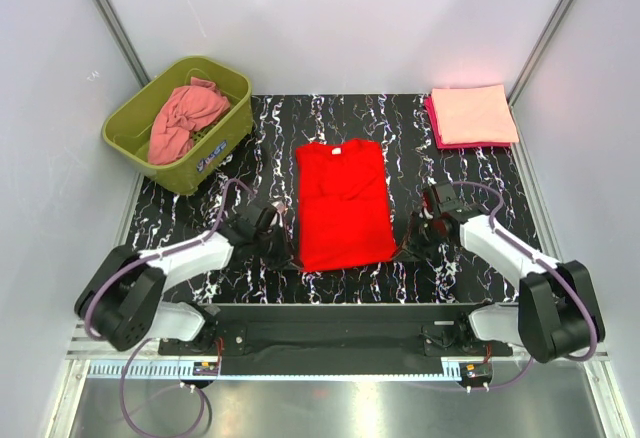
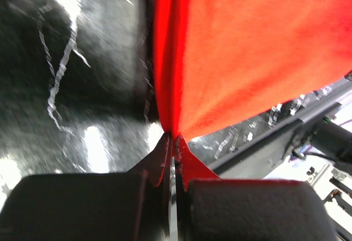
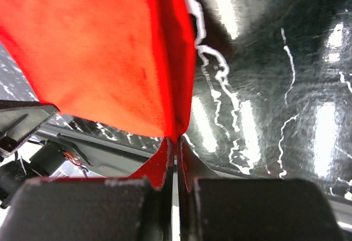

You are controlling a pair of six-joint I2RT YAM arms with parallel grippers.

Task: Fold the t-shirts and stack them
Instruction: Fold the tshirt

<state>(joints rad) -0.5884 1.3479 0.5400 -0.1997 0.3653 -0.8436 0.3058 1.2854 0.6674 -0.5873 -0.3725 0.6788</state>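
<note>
A bright red t-shirt (image 1: 343,201) lies on the black marbled mat, folded into a long strip with its collar at the far end. My left gripper (image 1: 288,250) is shut on its near left corner; the red cloth (image 2: 247,48) runs out from the pinched tips. My right gripper (image 1: 403,248) is shut on the near right corner, and the cloth (image 3: 93,54) is seen there too. A pale peach shirt (image 1: 473,113) lies folded on a magenta one (image 1: 436,126) at the back right. A salmon-pink shirt (image 1: 184,120) is bunched in the tub.
An olive-green plastic tub (image 1: 216,150) stands at the back left, partly off the mat (image 1: 400,118). White walls close in the sides and back. The black base rail (image 1: 340,318) runs along the near edge.
</note>
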